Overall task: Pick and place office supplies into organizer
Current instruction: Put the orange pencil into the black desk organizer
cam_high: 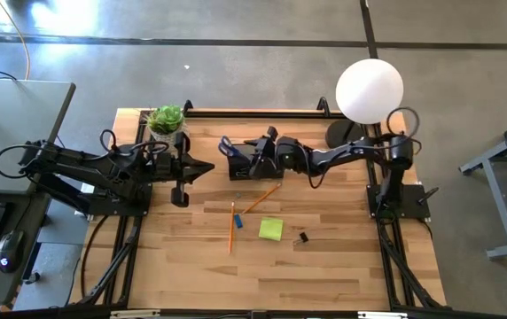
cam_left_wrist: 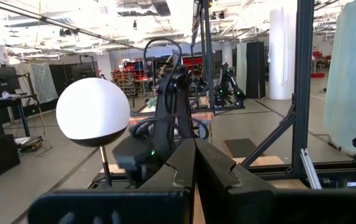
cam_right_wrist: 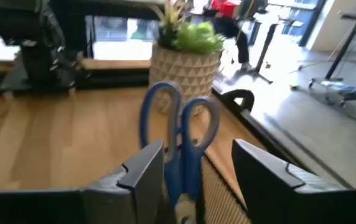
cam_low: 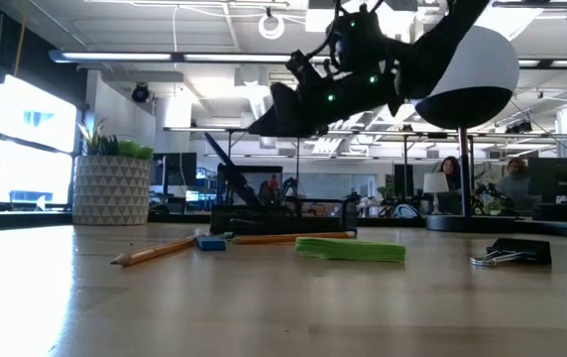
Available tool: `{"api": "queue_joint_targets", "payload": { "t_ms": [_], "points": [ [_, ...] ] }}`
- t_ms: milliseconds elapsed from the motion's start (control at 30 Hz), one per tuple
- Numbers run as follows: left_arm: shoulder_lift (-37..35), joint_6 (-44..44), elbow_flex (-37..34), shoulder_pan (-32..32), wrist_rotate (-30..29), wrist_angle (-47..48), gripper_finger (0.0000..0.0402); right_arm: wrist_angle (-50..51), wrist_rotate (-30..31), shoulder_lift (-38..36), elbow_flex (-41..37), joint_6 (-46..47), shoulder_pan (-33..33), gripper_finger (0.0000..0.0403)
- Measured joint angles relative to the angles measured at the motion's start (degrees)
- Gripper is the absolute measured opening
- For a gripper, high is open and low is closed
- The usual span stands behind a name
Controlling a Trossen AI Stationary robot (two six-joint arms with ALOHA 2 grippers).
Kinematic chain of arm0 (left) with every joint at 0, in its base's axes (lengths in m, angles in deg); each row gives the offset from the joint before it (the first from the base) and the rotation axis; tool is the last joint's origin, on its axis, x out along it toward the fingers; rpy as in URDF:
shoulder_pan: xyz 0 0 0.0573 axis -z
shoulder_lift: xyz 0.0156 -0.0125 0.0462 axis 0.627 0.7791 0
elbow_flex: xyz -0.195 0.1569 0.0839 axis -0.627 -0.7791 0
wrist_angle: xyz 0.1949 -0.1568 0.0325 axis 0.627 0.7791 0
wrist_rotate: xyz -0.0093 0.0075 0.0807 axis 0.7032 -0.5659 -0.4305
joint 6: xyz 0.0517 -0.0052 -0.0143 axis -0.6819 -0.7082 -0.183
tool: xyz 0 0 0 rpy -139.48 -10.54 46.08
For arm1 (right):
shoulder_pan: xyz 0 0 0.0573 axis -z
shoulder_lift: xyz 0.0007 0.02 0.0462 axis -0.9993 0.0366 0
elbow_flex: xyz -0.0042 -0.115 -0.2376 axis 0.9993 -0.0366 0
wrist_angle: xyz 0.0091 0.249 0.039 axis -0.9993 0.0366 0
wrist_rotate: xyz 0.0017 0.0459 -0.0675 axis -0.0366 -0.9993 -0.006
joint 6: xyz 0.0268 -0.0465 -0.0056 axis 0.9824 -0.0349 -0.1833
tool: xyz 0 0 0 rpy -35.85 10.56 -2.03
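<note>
Right gripper [cam_high: 261,151] sits over the organizer [cam_high: 246,166], fingers parted; scissors [cam_right_wrist: 179,146] handles stand up just beyond them, blocking straight ahead. Potted plant [cam_high: 166,119] is beyond that. Left gripper [cam_high: 202,167] is just past the organizer. Bare table [cam_high: 342,257] is toward the pencils [cam_high: 232,226].

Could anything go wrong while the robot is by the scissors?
Maybe. The right gripper is open just short of the blue-handled scissors standing in the organizer, so moving in crooked might snag them or nudge the organizer. Also, the pencils, sticky note pad and binder clip lie close together, so one grab might knock another.
</note>
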Motion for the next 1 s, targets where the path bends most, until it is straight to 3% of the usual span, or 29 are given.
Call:
{"api": "queue_joint_targets", "payload": {
  "t_ms": [133, 333, 600, 733, 1000],
  "points": [
    [0.0, 0.0, 0.0, 0.0, 0.0, 0.0, 0.0001, 9.0, -0.7, -4.3, 0.0, -0.3, -2.3, 0.0181],
    [0.0, 0.1, 0.0, 0.0, 0.0, 0.0, 0.0001, 30.3, 0.2, -10.9, 0.0, 0.7, -7.3, 0.0169],
    [0.0, 1.9, 0.0, 0.0, 0.0, 0.0, 0.0001, 45.0, 14.3, -21.6, 0.0, 6.5, -14.2, 0.0141],
    [0.0, 2.4, 0.0, 0.0, 0.0, 1.1, 0.0001, 54.5, 16.3, -26.9, 0.0, 12.0, -16.1, 0.0129],
    [0.0, 2.9, 0.0, 0.0, 0.0, 1.7, 0.0001, 68.4, 17.9, -25.9, 0.0, 23.9, -21.2, 0.0114]
  ]
}}
